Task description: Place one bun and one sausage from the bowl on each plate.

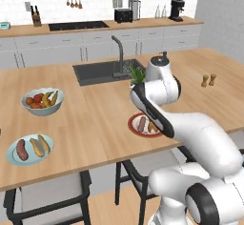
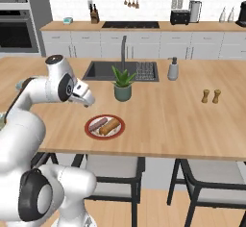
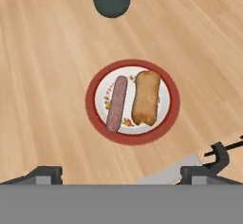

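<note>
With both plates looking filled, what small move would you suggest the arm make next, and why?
Probably lift straight up and retract: the open gripper hovers empty above the red-rimmed white plate, which holds one brown sausage beside one tan bun; the pale blue plate looks filled too.

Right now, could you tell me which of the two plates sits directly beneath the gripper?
The red-rimmed white plate near the potted plant, below the open gripper. The pale blue plate lies far off, beside the fruit bowl.

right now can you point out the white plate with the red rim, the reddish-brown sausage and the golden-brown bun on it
white plate with the red rim [image 3: 93, 118], hand view, lower left rim
reddish-brown sausage [image 3: 116, 103], hand view, its middle
golden-brown bun [image 3: 145, 98], hand view, its top crust
</note>
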{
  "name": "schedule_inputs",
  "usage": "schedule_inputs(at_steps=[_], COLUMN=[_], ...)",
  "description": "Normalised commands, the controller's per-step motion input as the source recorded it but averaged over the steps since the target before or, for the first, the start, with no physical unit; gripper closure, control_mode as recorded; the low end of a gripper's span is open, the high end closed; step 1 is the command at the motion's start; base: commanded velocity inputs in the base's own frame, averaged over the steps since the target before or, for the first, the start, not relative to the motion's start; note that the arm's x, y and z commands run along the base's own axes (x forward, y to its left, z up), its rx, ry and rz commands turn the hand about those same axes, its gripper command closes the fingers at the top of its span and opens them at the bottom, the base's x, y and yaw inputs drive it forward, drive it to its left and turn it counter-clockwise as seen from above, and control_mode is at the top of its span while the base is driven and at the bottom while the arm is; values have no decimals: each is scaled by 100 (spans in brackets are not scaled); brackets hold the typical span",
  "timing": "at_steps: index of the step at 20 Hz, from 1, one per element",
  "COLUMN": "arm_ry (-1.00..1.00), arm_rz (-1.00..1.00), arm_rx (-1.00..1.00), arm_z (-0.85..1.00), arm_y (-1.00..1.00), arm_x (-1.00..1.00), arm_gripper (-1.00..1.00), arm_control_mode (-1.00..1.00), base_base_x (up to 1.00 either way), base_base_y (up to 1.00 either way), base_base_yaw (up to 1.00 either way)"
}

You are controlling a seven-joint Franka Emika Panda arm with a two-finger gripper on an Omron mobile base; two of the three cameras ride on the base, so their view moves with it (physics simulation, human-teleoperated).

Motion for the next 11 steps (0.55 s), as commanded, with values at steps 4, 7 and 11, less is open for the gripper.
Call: schedule_inputs(at_steps=[4,7,11], arm_ry=[0,-2,0], arm_rz=[1,3,12], arm_rx=[-6,-16,0], arm_z=[13,-11,-9], arm_y=[96,96,46], arm_x=[-67,-90,-91], arm_gripper=[-100,-100,-100], arm_control_mode=[-100,-100,-100], base_base_x=[0,0,0], base_base_y=[0,0,0], base_base_yaw=[0,0,0])
